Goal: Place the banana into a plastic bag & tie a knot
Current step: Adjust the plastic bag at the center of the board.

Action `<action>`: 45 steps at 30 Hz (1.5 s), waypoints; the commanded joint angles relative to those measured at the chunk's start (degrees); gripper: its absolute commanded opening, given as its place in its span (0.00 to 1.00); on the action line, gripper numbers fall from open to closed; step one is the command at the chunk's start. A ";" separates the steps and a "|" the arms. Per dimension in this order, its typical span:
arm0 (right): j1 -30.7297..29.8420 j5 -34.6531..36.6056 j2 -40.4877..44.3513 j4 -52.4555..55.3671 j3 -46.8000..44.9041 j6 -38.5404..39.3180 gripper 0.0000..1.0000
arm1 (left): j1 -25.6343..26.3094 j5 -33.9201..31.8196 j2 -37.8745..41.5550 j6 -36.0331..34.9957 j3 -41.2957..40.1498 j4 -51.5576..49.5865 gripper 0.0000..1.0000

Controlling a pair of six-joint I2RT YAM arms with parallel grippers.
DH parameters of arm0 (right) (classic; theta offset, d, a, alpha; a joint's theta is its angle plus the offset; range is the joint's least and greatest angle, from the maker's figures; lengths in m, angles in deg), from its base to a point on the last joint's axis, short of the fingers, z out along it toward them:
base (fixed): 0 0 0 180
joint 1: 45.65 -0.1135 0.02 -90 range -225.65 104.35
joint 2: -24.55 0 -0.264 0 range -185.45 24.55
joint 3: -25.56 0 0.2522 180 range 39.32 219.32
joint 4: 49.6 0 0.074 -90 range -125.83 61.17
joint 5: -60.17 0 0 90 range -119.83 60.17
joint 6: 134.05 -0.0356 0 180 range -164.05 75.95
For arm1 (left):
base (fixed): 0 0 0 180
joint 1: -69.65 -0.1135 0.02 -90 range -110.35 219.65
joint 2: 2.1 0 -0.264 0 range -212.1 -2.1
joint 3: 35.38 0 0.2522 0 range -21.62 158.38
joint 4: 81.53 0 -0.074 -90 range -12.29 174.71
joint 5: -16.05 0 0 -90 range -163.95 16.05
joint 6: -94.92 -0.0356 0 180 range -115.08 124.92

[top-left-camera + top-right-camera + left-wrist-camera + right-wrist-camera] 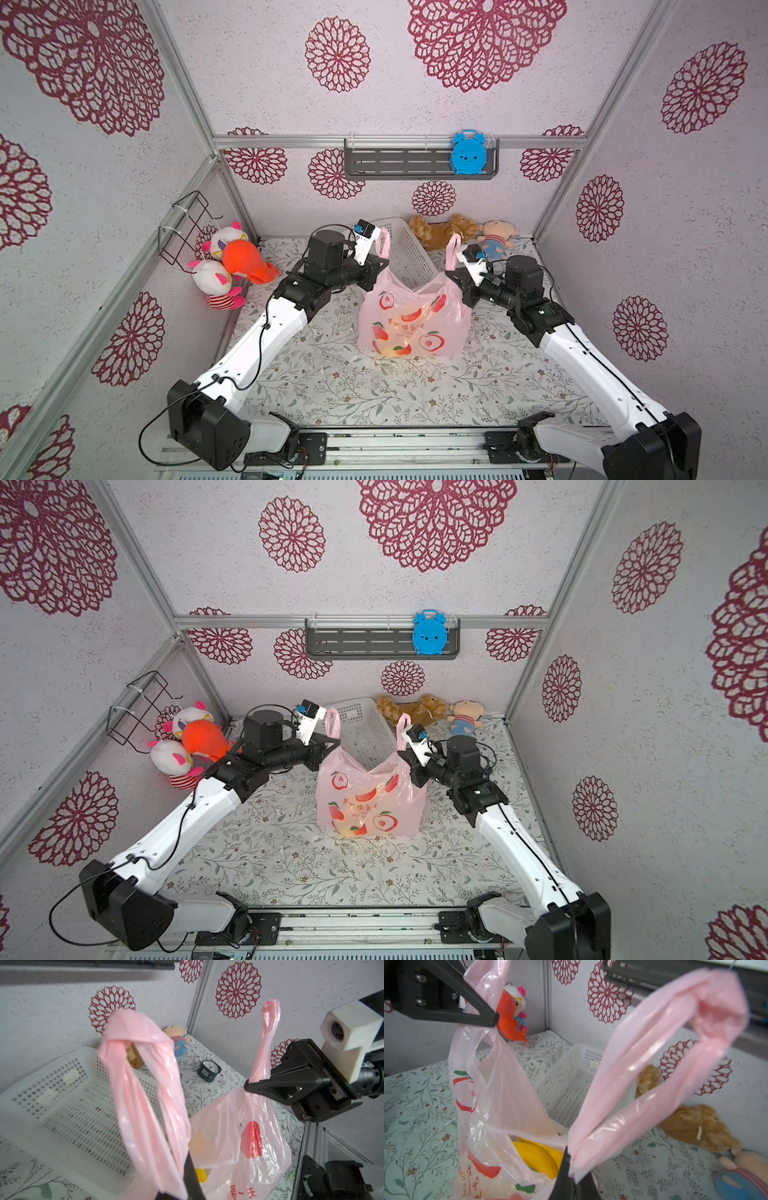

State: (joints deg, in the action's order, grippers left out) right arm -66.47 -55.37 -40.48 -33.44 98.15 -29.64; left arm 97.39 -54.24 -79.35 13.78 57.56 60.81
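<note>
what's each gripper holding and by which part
The left gripper pinches one handle loop of the plastic bag near its base; the right gripper pinches the other handle loop.

Both top views look down from high in front over the floral table (332,386). Close against the plastic bag (228,1126), the left wrist camera faces the right gripper (247,1087), the right wrist camera the left gripper (495,1020); both share the white mesh basket (62,1095).

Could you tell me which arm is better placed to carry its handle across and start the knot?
Marginally the right, I think. The left fingers and right fingers each pinch a handle of the plastic bag, banana inside, but the left handle stands beside the white mesh basket; the right handle looks clear.
</note>
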 commanded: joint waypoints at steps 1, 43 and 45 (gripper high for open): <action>-0.10 2.21 3.43 -1.71 4.41 -0.13 0.00 | 2.15 -7.65 3.07 2.56 8.18 -13.12 0.00; -4.54 0.56 4.30 6.41 -4.64 -8.37 0.00 | 0.82 4.48 -8.89 -4.82 20.39 -36.93 0.00; -4.58 -0.67 5.75 6.16 -6.70 -3.75 0.00 | 0.73 5.16 -11.57 -7.24 20.24 -39.36 0.00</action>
State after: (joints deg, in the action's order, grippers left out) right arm -70.84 -55.43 -37.29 -28.57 91.88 -44.00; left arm 98.14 -51.10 -86.82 12.41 78.09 29.25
